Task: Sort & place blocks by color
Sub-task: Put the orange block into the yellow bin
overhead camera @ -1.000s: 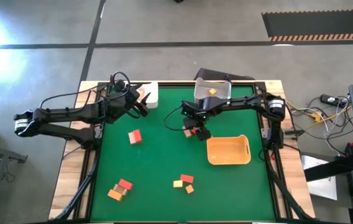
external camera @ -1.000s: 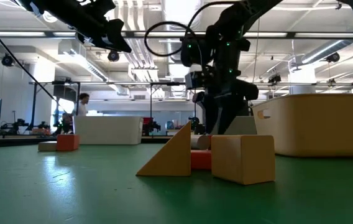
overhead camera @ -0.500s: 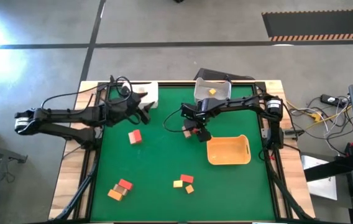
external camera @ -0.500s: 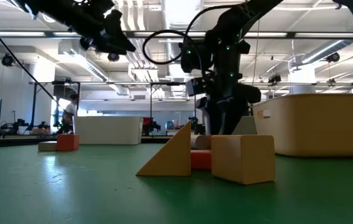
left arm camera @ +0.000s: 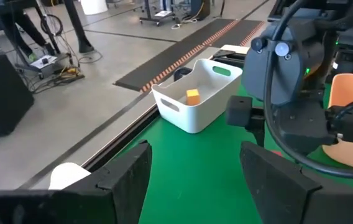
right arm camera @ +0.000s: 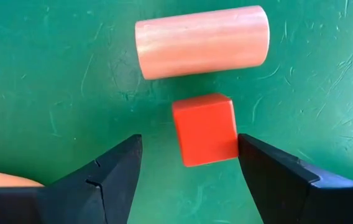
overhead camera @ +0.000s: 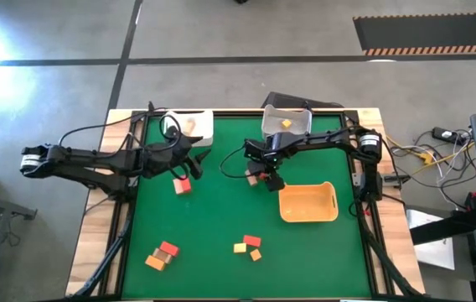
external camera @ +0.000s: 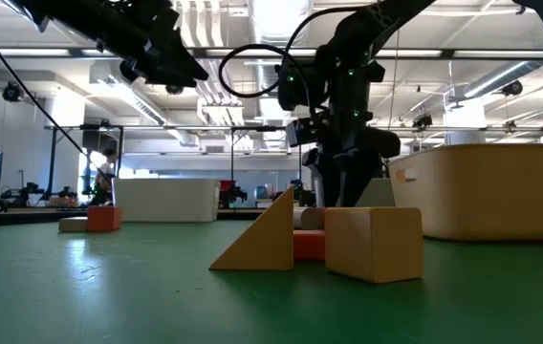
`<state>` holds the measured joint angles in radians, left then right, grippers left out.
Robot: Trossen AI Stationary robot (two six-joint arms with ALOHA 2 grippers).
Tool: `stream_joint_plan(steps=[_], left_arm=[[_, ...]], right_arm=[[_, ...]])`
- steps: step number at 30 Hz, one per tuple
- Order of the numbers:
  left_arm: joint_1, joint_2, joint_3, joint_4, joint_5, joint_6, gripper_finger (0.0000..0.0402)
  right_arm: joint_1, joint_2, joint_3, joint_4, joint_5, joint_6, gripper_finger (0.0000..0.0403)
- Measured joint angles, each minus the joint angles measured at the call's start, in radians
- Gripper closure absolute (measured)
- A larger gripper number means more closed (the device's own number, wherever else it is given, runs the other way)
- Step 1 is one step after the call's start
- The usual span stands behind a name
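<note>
My right gripper (overhead camera: 265, 174) hangs open low over two blocks near the table's middle: a red cube (right arm camera: 204, 129) and a tan cylinder (right arm camera: 201, 42) beyond it. The cube lies between the open fingers, close to one finger (right arm camera: 270, 171). My left gripper (overhead camera: 193, 160) is open and empty in the air, high above and behind a red block (overhead camera: 182, 184). More blocks lie near the front edge: a cluster at the left (overhead camera: 162, 254) and one in the centre (overhead camera: 249, 245). In the low view an orange wedge (external camera: 262, 239) and a tan cube (external camera: 372, 244) stand closest.
An orange tray (overhead camera: 307, 203) lies right of the right gripper. A white bin (overhead camera: 297, 132) at the back centre holds an orange block (overhead camera: 286, 123). Another white bin (overhead camera: 202, 124) stands at the back left. A person shows far behind the table (external camera: 107, 158).
My left arm has swung away from the back-left white bin toward the table's middle, ending high above and behind the red block. The right gripper has stayed over its two blocks.
</note>
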<state>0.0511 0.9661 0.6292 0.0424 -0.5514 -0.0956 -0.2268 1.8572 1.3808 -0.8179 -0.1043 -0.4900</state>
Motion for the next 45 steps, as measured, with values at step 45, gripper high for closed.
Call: stream_joint_plan(steps=[45], left_arm=[[0.001, 0.002, -0.001, -0.007, -0.002, 0.005, 0.0173]], right_arm=[[0.025, -0.007, 0.072, -0.079, 0.029, -0.007, 0.0152]])
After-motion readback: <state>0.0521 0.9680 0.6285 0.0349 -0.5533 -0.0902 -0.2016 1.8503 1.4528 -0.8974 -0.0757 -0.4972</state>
